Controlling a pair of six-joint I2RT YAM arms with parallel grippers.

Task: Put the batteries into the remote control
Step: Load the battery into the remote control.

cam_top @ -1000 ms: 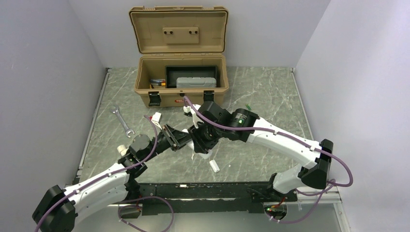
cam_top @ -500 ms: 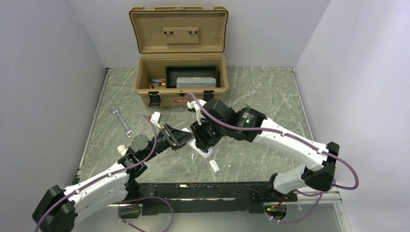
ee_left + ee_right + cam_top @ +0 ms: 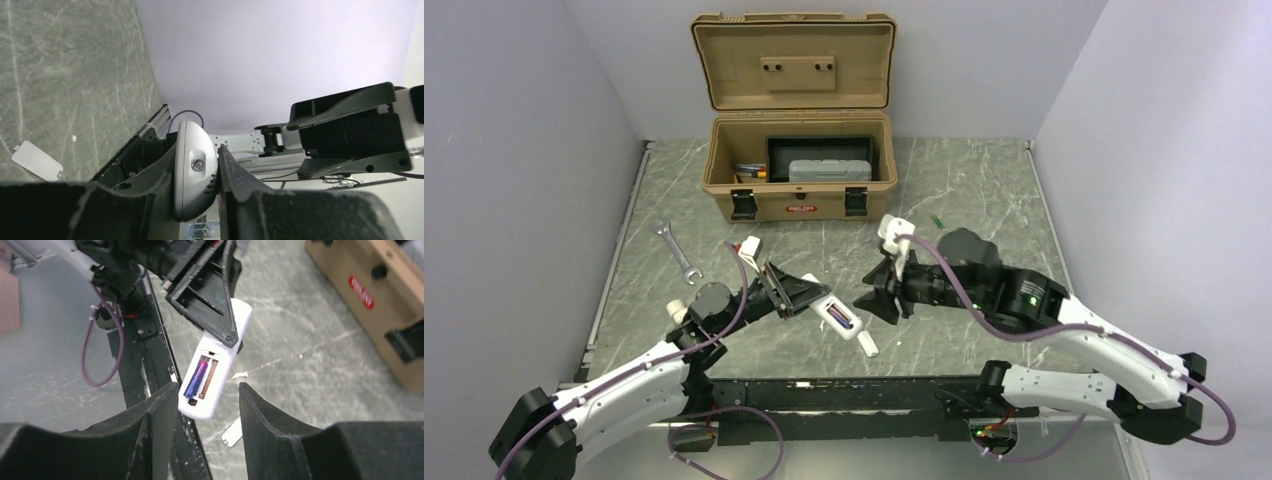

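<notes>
The remote control sits back-up with its battery bay uncovered. The purple battery is seated in one slot, and the slot beside it shows only a brownish strip. The left hand is clamped on the remote's upper end, one finger pressed against each flat face. It holds the remote slanting out over the desk. Whether the free end touches the desk cannot be told.

The right hand is just to the right of the remote, its fingers apart and nothing between them. From its wrist view the remote lies below and ahead of the gap, apart from both fingers.

A second ago this hand was down over the remote and hid it. It has since drawn back to the right and risen, leaving the bay in plain sight. The left hand's grip is unchanged.

A loose white tab lies on the desk just beyond the remote's free end. A tiny green speck, seemingly the green battery, lies farther back, well apart from both hands.

At the rear, the tan toolbox stands with its lid up. It holds a black tray, a grey case and some small coloured items at its left end. A wrench lies to its left.
</notes>
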